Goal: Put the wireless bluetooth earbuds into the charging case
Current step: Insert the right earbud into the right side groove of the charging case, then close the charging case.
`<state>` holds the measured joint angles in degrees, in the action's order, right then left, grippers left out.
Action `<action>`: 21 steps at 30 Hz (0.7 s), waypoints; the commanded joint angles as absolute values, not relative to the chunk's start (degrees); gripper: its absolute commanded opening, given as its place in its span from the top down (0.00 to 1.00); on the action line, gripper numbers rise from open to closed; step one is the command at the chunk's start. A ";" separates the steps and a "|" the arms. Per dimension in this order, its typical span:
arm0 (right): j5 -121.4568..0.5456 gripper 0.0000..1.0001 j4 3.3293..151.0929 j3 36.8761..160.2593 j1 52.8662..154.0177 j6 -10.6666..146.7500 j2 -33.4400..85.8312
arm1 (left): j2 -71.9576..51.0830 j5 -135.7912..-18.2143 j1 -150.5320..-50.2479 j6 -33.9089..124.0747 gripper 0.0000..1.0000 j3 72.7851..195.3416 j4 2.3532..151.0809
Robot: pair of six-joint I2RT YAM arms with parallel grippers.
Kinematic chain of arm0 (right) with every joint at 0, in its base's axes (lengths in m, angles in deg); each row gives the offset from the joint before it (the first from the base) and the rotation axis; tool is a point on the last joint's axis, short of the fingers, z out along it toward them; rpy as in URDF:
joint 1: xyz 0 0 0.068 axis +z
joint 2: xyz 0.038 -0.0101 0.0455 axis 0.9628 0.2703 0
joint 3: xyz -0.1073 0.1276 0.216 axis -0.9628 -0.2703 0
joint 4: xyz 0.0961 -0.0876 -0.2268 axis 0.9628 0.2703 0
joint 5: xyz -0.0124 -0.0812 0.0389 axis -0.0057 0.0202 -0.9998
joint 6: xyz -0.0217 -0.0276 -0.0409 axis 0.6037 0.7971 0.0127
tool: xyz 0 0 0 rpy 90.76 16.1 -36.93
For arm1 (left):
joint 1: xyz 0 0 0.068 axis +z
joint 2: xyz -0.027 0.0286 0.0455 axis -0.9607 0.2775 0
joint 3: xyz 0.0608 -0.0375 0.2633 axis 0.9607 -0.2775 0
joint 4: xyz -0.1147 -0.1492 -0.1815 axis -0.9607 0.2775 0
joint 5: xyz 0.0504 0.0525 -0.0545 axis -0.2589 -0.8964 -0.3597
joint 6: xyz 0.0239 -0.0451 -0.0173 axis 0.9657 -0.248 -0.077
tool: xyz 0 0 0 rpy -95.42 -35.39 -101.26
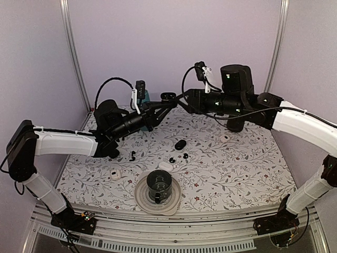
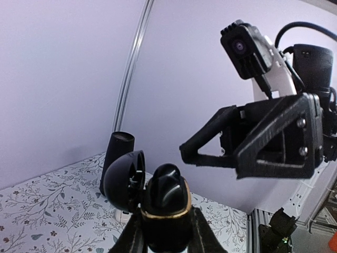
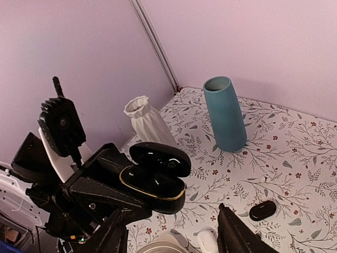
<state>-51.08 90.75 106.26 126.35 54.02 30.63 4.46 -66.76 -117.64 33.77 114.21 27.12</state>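
Note:
The black charging case (image 3: 156, 183) with a gold rim hangs in the air with its lid (image 2: 122, 180) swung open. My left gripper (image 2: 164, 232) is shut on its base from both sides. A glossy black earbud (image 2: 168, 182) stands up out of the base, and rounded glossy heads show in the wells (image 3: 160, 184). My right gripper (image 3: 174, 237) is open just short of the case, touching nothing; it is also seen from the left wrist (image 2: 210, 158). From above, both grippers meet at the case (image 1: 167, 96). Small loose earbuds (image 1: 172, 159) lie on the table.
A teal vase (image 3: 225, 113) and a white ribbed vase (image 3: 147, 121) stand at the back. A closed black case (image 1: 180, 144) and white cases (image 1: 165, 165) lie on the floral cloth. A dark cup (image 1: 158, 184) sits on a plate (image 1: 141, 196) near the front edge.

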 commanded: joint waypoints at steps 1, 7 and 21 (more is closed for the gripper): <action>-63.23 0.38 86.32 103.02 121.36 53.39 25.77 | 2.26 -63.11 -116.66 35.28 1.00 113.11 24.59; -83.65 0.22 76.71 97.95 115.53 49.86 25.12 | 1.36 -56.19 -116.29 35.33 1.00 112.93 24.30; -100.36 0.05 63.40 95.87 114.71 44.32 30.39 | 2.70 -42.41 -116.39 32.11 1.00 115.53 23.47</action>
